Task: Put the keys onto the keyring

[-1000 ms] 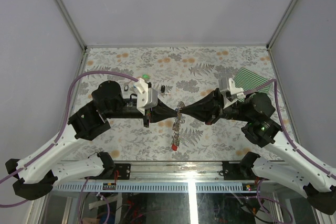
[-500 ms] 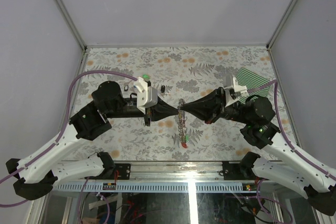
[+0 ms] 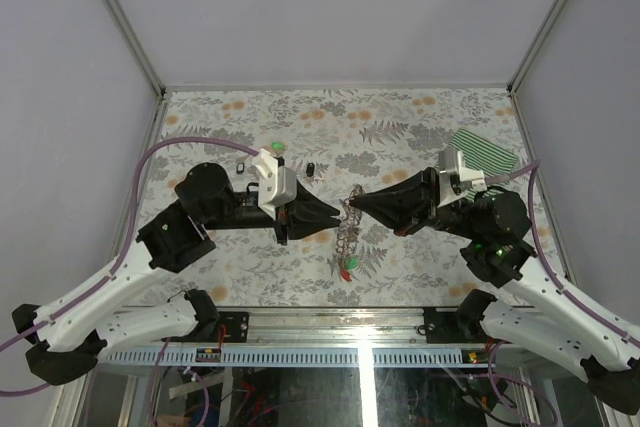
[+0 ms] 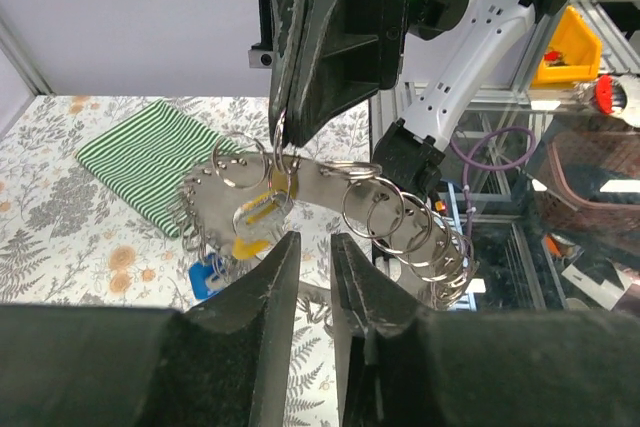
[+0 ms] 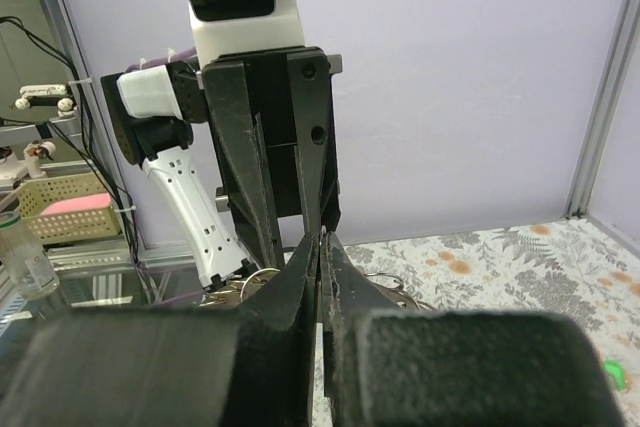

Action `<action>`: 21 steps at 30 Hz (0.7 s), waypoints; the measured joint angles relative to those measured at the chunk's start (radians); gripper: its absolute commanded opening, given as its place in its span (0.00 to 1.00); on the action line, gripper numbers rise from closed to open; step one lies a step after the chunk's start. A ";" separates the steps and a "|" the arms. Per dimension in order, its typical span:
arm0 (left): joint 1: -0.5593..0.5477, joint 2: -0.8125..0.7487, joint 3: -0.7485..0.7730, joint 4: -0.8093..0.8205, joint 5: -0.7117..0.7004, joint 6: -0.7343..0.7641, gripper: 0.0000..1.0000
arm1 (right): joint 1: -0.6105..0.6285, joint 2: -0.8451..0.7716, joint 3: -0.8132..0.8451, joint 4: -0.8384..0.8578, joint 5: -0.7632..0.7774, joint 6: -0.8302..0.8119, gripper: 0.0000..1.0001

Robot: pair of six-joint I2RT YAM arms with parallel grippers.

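Metal keyring (image 3: 347, 225) hung off a single pinch: drop risk.

Your left gripper (image 3: 336, 215) had its jaws parted a crack with nothing between them, tips just beside the keyring. A small dark piece (image 3: 312, 169) lay on the table (image 3: 400, 112) beyond it; couldn't tell if it was a key. The keyring hung in the air over mid-table, the keys (image 3: 346, 269) dangling under it, red and green heads lowest. Your right gripper (image 3: 357, 202) was clamped on its top edge, a thin edge grip. My read: with the left holding nothing, all the weight sat on that one pinch, so any swing or twist could have slipped it out onto the table. Closing the left on a swaying ring could also have caught one of the small split rings (image 4: 385, 217) instead of the band. The striped cloth (image 3: 485, 154) sat well clear, far right.
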 measured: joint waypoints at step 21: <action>0.000 -0.061 -0.174 0.444 -0.023 -0.257 0.26 | 0.000 -0.025 0.018 -0.041 -0.083 -0.098 0.00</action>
